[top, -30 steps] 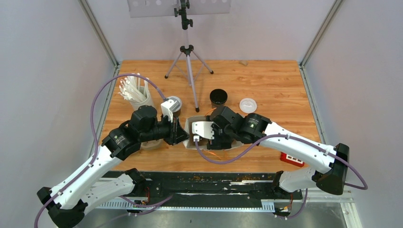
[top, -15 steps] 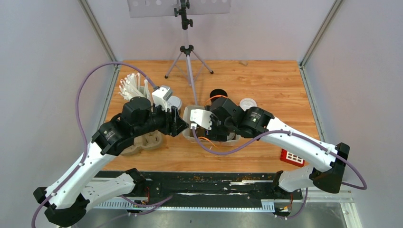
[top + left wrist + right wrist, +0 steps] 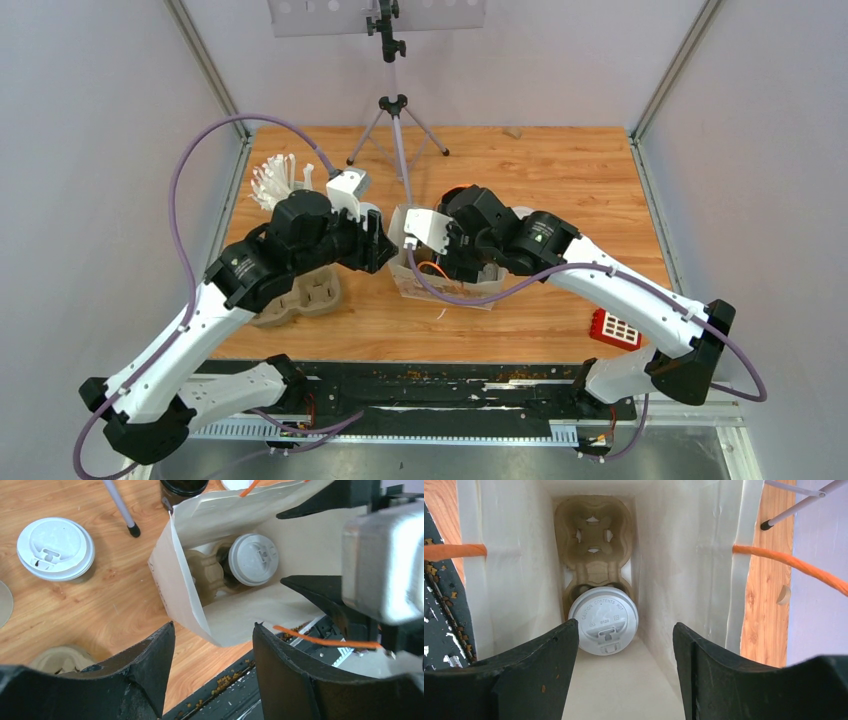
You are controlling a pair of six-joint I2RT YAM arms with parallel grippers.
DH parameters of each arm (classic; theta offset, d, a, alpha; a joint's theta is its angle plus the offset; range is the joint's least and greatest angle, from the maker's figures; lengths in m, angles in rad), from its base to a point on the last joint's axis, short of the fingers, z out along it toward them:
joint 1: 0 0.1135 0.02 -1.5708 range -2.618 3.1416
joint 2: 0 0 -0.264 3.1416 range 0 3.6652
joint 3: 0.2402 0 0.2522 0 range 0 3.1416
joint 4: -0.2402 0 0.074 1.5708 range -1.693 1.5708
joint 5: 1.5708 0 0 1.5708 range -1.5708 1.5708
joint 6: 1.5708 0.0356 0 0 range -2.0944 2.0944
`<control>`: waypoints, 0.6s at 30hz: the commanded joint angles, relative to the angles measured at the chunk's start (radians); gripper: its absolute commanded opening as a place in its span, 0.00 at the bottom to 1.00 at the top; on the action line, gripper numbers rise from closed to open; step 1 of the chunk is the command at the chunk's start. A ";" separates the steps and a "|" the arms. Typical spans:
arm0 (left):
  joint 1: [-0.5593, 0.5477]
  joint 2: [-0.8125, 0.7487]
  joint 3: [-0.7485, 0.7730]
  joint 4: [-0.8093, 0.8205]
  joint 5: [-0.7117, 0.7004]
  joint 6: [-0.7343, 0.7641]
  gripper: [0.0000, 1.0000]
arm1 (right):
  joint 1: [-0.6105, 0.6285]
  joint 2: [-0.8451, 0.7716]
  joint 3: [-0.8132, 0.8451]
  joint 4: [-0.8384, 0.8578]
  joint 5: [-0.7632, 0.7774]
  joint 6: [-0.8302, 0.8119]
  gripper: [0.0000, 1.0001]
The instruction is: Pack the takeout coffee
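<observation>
An open pale paper bag (image 3: 440, 288) with orange handles (image 3: 785, 563) stands at the table's middle. Inside it lies a brown pulp cup carrier (image 3: 594, 535) holding one white-lidded coffee cup (image 3: 604, 621), which also shows in the left wrist view (image 3: 252, 559). A second lidded cup (image 3: 55, 547) stands on the table left of the bag. An open black cup (image 3: 182, 486) and a loose lid (image 3: 240, 483) sit behind the bag. My right gripper (image 3: 624, 630) is open and empty above the bag's mouth. My left gripper (image 3: 213, 632) is open and empty beside the bag's left edge.
A white cup of straws (image 3: 275, 182) stands at the back left. Another pulp carrier (image 3: 300, 300) lies under my left arm. A tripod (image 3: 397, 120) stands at the back middle. A red block (image 3: 615, 328) lies at the front right.
Both grippers moved away from the near edge and rose. The bag now stands more upright. The left arm swung back, uncovering the pulp carrier on the table.
</observation>
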 commanded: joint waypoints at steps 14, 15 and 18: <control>0.001 0.093 0.097 0.014 -0.068 0.014 0.63 | -0.026 -0.043 0.117 0.052 0.128 0.075 0.72; 0.001 0.086 0.098 0.010 -0.082 0.014 0.63 | -0.026 -0.048 0.121 0.053 0.146 0.083 0.72; 0.001 0.051 0.098 0.002 -0.153 0.015 0.63 | -0.026 -0.063 0.136 0.053 0.205 0.125 0.75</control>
